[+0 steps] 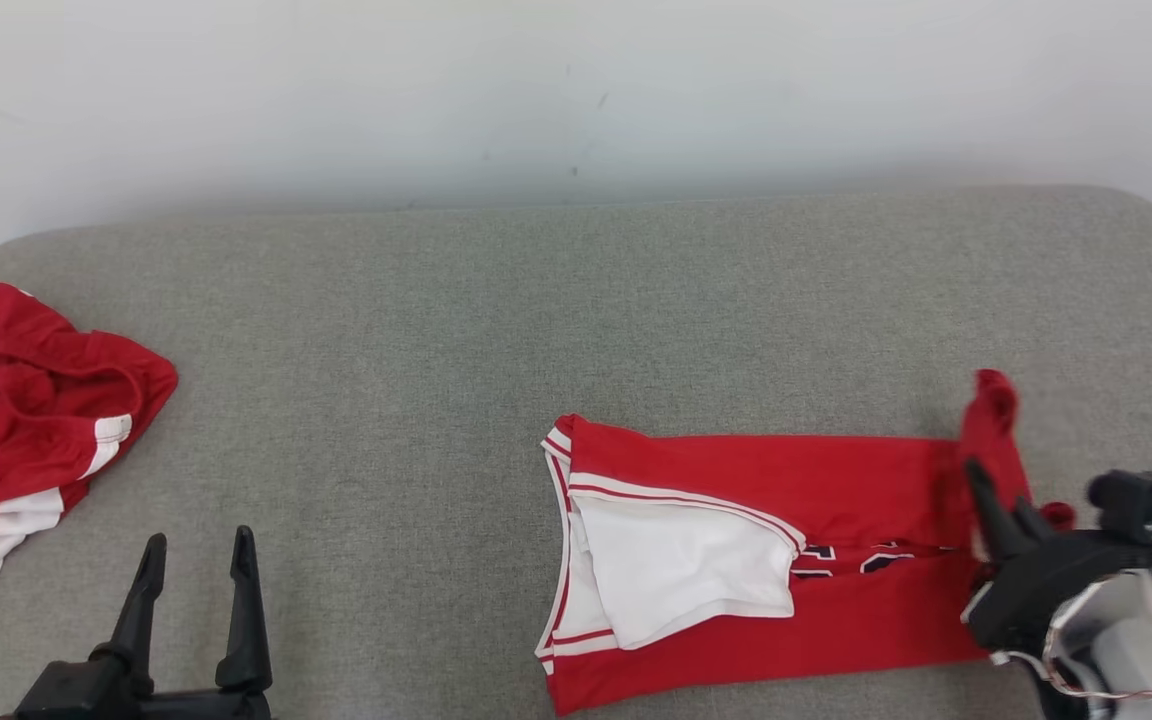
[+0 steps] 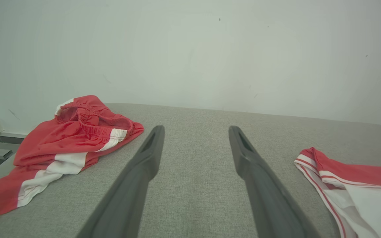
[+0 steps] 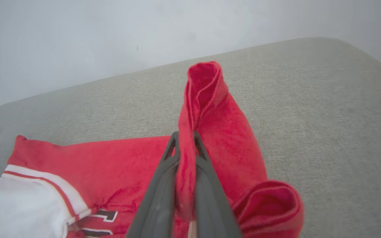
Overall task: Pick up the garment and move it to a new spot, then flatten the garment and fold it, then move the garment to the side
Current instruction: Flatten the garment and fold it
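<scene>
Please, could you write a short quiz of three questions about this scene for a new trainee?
1. True or false: the right gripper is shut on a fold of the red jersey.
2. The left gripper is: A) open, holding nothing; B) shut on cloth; C) pressing the jersey flat.
3. Fill in: the red shorts lie on the grey cushion at the robot's far ____.
Key: 1 true; 2 A; 3 left.
</scene>
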Tool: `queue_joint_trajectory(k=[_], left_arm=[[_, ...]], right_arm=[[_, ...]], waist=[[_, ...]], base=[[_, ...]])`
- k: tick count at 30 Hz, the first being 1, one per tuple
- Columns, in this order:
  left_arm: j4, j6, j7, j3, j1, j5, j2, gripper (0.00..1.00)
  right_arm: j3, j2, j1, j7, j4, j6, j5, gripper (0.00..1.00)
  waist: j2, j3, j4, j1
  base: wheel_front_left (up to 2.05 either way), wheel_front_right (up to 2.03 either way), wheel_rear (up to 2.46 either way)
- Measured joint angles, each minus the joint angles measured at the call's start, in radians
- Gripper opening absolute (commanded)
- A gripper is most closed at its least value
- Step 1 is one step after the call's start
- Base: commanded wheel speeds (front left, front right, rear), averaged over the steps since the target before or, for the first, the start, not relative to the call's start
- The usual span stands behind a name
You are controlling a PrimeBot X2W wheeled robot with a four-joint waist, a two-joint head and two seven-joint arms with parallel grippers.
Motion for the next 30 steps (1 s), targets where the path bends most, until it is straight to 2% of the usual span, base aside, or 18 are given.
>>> queue_joint_trajectory(k=[7,16,22,30], left_arm=[[0.010,0.002,0.000,-0.015,-0.001,-0.002,-0.001,1.00],[0.029,-0.001,0.000,-0.022,-0.006,-0.002,-0.001,1.00],[0.036,0.000,0.000,-0.030,-0.016,-0.002,-0.001,1.00],[0.043,0.001,0.000,-0.043,-0.022,-0.014,-0.001,1.00]], right_arm=[[0.064,0.085,0.023,0.048,-0.146,0.000,-0.038,0.00],[0.114,0.205,0.048,0.097,-0.252,0.000,-0.089,0.00],[0.157,0.264,0.056,0.115,-0.267,0.000,-0.115,0.00],[0.184,0.315,0.036,0.100,-0.220,0.000,-0.116,0.00]], waist=[[0.0000,0.001,0.018,0.0000],[0.0000,0.001,0.046,0.0001],[0.0000,0.003,0.061,0.0001],[0.0000,0.004,0.074,0.0000]], base=[[0.00,0.00,0.00],[0.00,0.00,0.00],[0.00,0.00,0.00],[0.00,0.00,0.00]])
